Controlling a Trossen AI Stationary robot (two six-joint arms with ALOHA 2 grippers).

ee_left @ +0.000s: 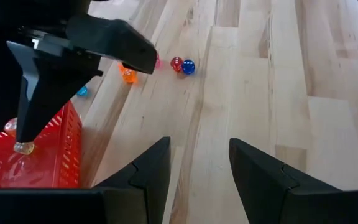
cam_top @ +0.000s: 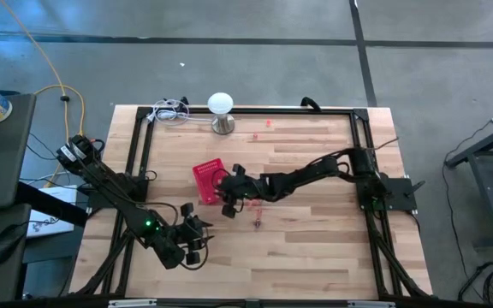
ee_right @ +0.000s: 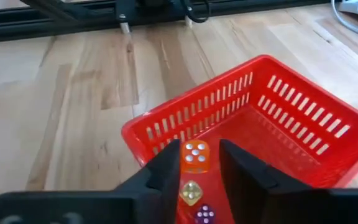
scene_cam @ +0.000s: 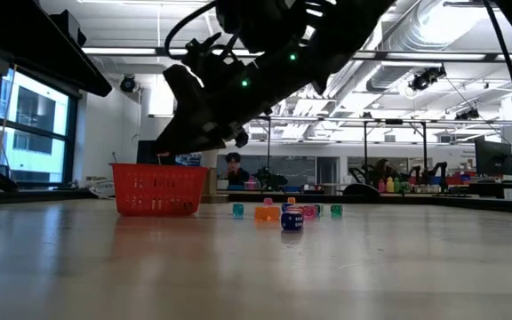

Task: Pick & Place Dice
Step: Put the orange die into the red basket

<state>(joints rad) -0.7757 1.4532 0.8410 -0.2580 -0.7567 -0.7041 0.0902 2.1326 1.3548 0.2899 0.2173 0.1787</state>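
Observation:
The red mesh basket (cam_top: pixel 205 178) (scene_cam: pixel 158 190) stands mid-table on its base. My right gripper (ee_right: pixel 199 163) hovers over it, pointing down, fingers a narrow gap apart. An orange die (ee_right: pixel 196 157) (ee_left: pixel 22 147) sits right at the fingertips, above the basket floor. A yellow die (ee_right: pixel 191 193) and a purple one (ee_right: pixel 204 214) lie in the basket. Several more dice (scene_cam: pixel 292 220) (ee_left: pixel 188 66) (cam_top: pixel 256 206) lie on the wood to the basket's right. My left gripper (ee_left: pixel 197 168) (cam_top: pixel 197 245) is open above bare wood near the near-left part of the table. My right gripper: the orange die (ee_right: pixel 196 157) is next to one fingertip (ee_right: pixel 171 167), with a small gap to the other. In the left wrist view it shows beside the finger's free end. I cannot tell whether the fingers touch it.
A white dome on a metal stand (cam_top: pixel 221 111) and a white cable (cam_top: pixel 169 111) sit at the far edge. Black frame rails (cam_top: pixel 135 154) border the table. Two stray pink dice (cam_top: pixel 269 122) lie far from the rest. A person (scene_cam: pixel 233 165) is in the room behind. Bare wood lies along the near edge.

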